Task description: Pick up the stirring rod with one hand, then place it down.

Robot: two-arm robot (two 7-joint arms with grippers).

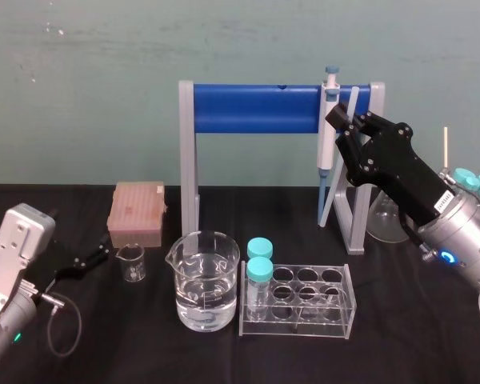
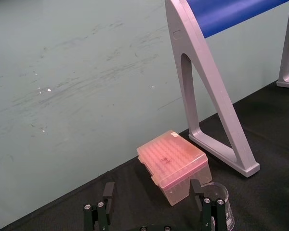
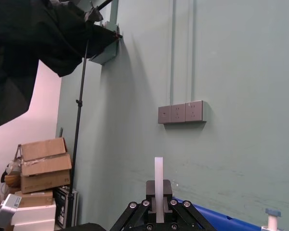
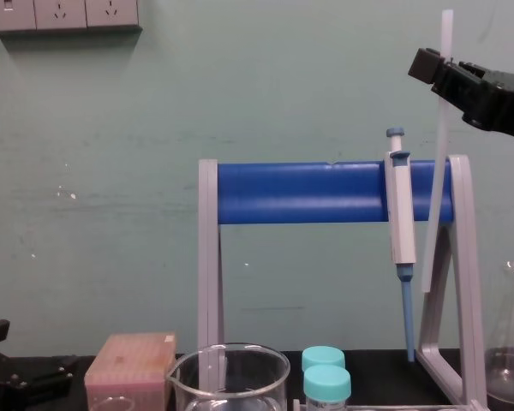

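The stirring rod [image 1: 354, 100] is a thin whitish stick held up in the air, nearly upright, beside the right post of the blue rack. My right gripper [image 1: 348, 124] is shut on it near its upper end. In the chest view the stirring rod [image 4: 435, 188] hangs down from the right gripper [image 4: 443, 73], and its lower end is clear of the table. The right wrist view shows the stirring rod [image 3: 158, 180] pinched between the jaws of the right gripper [image 3: 158, 204]. My left gripper [image 1: 84, 260] rests low at the left, and its fingers [image 2: 103, 209] stand apart with nothing between them.
A grey-and-blue pipette [image 1: 328, 128] hangs on the blue rack [image 1: 256, 110]. In front stand a water beaker [image 1: 206, 280], a clear tube rack [image 1: 304, 300] with two capped tubes, a small beaker [image 1: 131, 262] and a pink tip box [image 1: 138, 212]. A glass flask [image 1: 388, 216] stands at the right.
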